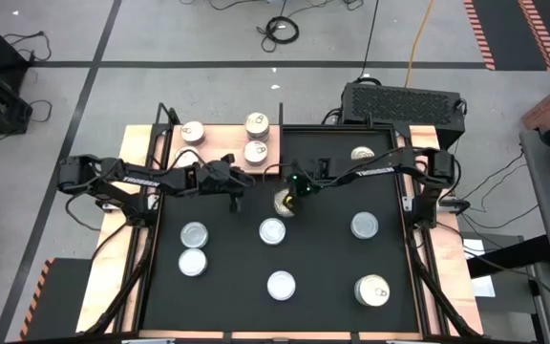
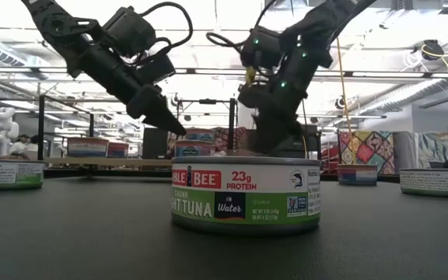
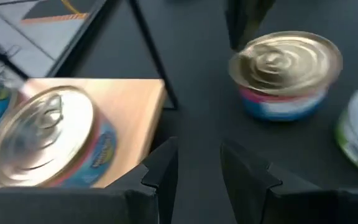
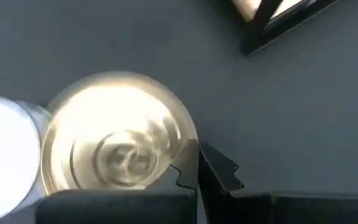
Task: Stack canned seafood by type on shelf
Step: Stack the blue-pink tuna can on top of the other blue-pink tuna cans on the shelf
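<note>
Gold-lidded round seafood tin (image 1: 285, 201) is sitting on the black mat (image 1: 332, 258), beside the light wooden shelf board (image 1: 220, 145); the clenched right gripper (image 1: 297, 191) is touching its rim, the left gripper (image 1: 236, 198) hovering released nearby.

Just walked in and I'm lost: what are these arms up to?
Tins are being sorted onto the wooden board, where four already sit. The right pincer, shut and empty, is beside a gold-lidded tin on the black mat. The left pincer is open, holding nothing, by the board's edge. Other tins are spread over the mat.
</note>
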Available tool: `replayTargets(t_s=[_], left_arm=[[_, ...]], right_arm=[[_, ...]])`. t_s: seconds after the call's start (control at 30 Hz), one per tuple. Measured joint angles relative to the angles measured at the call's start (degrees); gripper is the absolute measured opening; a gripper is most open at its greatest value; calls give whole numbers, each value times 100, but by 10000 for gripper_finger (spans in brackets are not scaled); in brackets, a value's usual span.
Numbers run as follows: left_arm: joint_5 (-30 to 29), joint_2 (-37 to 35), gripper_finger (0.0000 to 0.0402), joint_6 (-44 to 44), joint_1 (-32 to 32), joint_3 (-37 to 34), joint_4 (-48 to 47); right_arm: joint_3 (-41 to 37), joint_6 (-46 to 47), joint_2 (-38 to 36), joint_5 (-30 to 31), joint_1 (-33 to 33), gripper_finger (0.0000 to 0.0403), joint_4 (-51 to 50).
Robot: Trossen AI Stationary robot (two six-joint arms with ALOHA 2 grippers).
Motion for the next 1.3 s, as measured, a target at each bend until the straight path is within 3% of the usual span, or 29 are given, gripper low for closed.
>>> replayTargets(t_s=[0.47,0.8,1.1,1.3], left_arm=[[56,11,123,26,-138,0,102],[230,-118,123,46,-411,0,412],[-53,-1422,123,193,-800,0,-126],[-610,-2241,123,342,-1153,-50,-387]], right_arm=[[8,-694,-561,200,263,0,119],[12,-1821,-1379,206,1777,0,-331],[12,-2080,-1387,786,2807,7,-525],[17,-2576,-1170,1084,3012,75,-531]])
